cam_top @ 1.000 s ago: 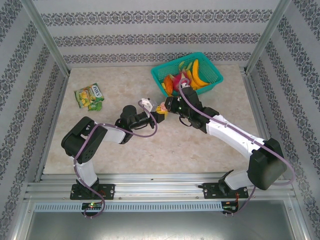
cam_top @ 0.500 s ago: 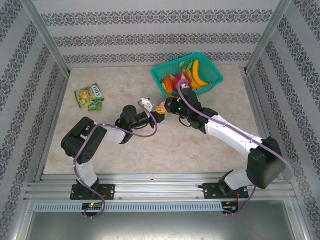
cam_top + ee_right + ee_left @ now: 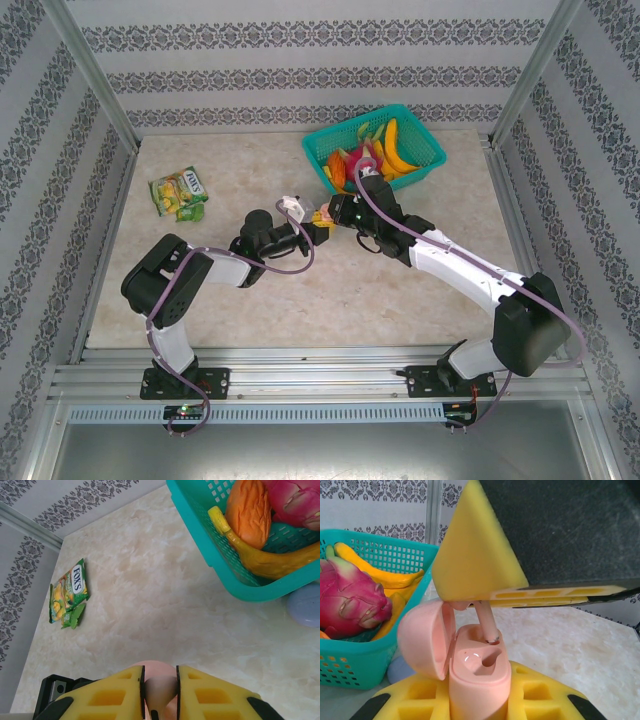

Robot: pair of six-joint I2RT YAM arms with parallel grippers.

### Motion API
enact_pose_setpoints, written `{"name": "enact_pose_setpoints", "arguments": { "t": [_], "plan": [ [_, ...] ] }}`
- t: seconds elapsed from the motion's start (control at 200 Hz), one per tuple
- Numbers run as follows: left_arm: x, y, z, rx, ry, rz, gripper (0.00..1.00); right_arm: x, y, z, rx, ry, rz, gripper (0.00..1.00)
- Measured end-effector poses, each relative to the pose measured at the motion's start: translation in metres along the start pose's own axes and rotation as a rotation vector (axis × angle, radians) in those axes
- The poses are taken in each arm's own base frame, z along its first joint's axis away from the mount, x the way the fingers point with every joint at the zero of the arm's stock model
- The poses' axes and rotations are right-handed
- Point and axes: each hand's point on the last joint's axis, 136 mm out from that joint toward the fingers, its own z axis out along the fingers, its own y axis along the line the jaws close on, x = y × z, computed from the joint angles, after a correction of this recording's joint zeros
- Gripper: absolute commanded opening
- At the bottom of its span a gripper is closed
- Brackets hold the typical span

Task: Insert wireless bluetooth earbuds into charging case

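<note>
The right gripper clamps a pale pink stemmed earbud, stem tip at the open pink plastic case clamped in the left gripper. Behind the case, a teal basket holds fruit.

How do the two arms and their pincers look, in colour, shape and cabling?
The left arm and the right arm have white links between bulky black joints. A lilac cable loops along each. The left pincer and right pincer have yellow fingers with square recesses and black corners.
</note>
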Motion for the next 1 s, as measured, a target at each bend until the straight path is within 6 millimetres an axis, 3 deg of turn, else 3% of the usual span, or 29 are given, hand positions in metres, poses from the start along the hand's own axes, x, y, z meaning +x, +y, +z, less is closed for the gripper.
{"name": "enact_pose_setpoints", "arguments": {
  "t": [0.754, 0.789, 0.879, 0.999],
  "plan": [
    [0.002, 0.004, 0.0, -0.038, 0.018, -0.01, 0.0, 0.014, -0.001, 0.003, -0.011, -0.024, -0.081, 0.22],
    [0.001, 0.004, 0.0, -0.039, 0.018, -0.009, 0.0, 0.014, -0.001, 0.003, -0.011, -0.025, -0.081, 0.24],
    [0.001, 0.004, 0.0, -0.04, 0.017, -0.006, 0.0, 0.014, -0.001, 0.002, -0.014, -0.027, -0.079, 0.41],
    [0.0, 0.005, 0.0, -0.045, 0.016, -0.005, 0.0, 0.014, 0.002, 0.001, -0.022, -0.027, -0.082, 0.44]
  ]
}}
